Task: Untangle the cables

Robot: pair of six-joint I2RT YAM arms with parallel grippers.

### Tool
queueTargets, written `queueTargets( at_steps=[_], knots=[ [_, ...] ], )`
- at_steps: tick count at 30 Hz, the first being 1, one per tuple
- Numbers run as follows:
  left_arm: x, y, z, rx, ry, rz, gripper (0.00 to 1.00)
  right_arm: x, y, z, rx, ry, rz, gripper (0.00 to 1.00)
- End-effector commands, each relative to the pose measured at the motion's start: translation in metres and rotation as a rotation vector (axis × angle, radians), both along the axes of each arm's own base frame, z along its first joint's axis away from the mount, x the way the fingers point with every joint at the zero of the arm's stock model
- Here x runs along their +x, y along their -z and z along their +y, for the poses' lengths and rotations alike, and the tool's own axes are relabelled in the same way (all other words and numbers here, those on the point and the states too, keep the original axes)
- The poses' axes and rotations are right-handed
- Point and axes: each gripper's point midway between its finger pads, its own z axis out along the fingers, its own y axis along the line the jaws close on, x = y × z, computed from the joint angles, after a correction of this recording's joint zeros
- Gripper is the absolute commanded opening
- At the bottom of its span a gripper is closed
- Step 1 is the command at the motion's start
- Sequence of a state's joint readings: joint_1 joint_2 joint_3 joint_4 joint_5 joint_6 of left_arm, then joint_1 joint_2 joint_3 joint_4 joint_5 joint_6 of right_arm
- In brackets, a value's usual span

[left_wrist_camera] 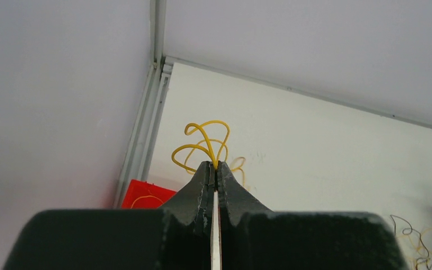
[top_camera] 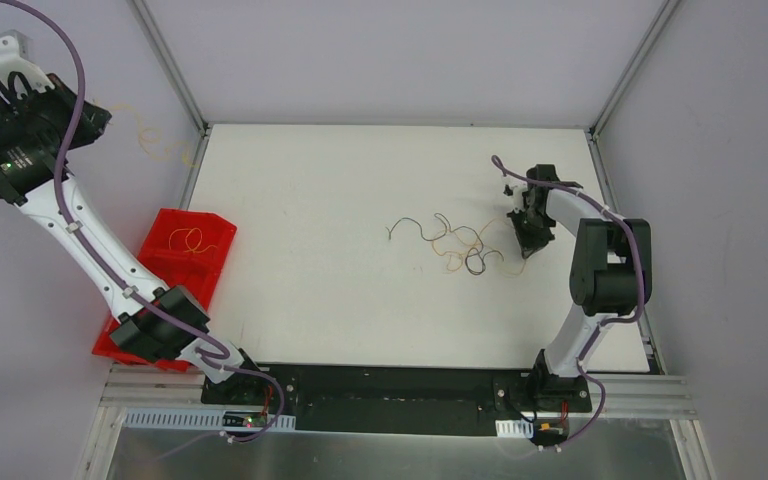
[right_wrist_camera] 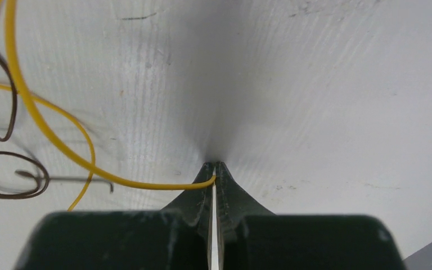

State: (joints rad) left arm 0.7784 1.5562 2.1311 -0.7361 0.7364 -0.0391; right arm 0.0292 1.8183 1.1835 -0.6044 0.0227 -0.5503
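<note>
My left claw (left_wrist_camera: 215,166) clenched on curly yellow cable (left_wrist_camera: 201,139), held high, red bin (top_camera: 165,265) below. My right claw (right_wrist_camera: 214,169) pinches other yellow cable (right_wrist_camera: 62,147) on table (top_camera: 310,200), brown cable (right_wrist_camera: 12,169) near.

Bright, even light. A soft shadow fans from the right gripper (right_wrist_camera: 214,170) across the table (right_wrist_camera: 326,84); left wrist view's far cables (left_wrist_camera: 421,247) blur.

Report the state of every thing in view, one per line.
Left gripper: shut on lifted yellow cable.
Right gripper: shut on the end of second yellow cable, lying on table.
Red bin: holds one yellow strand.
Tangle: dark and orange strands crossed, not separated.
</note>
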Motion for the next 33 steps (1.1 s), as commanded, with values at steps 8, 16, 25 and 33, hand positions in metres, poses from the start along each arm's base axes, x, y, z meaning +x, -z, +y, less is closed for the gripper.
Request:
queueTargets(
  at_steps=[8,16,25,33],
  knots=[
    [-0.019,0.045,-0.015,0.061,0.042,0.108,0.0,-0.023,-0.007,0.035,0.173,-0.014,0.149,0.0],
    [-0.015,0.109,0.004,0.039,0.026,0.248,0.0,-0.022,-0.014,0.044,0.189,-0.019,0.148,0.0],
    [-0.006,0.166,0.013,0.032,0.047,0.342,0.0,-0.023,-0.013,0.045,0.189,-0.016,0.157,0.0],
    [0.003,0.214,0.026,0.068,0.032,0.449,0.0,-0.021,-0.015,0.047,0.191,-0.014,0.161,0.0]
  ],
)
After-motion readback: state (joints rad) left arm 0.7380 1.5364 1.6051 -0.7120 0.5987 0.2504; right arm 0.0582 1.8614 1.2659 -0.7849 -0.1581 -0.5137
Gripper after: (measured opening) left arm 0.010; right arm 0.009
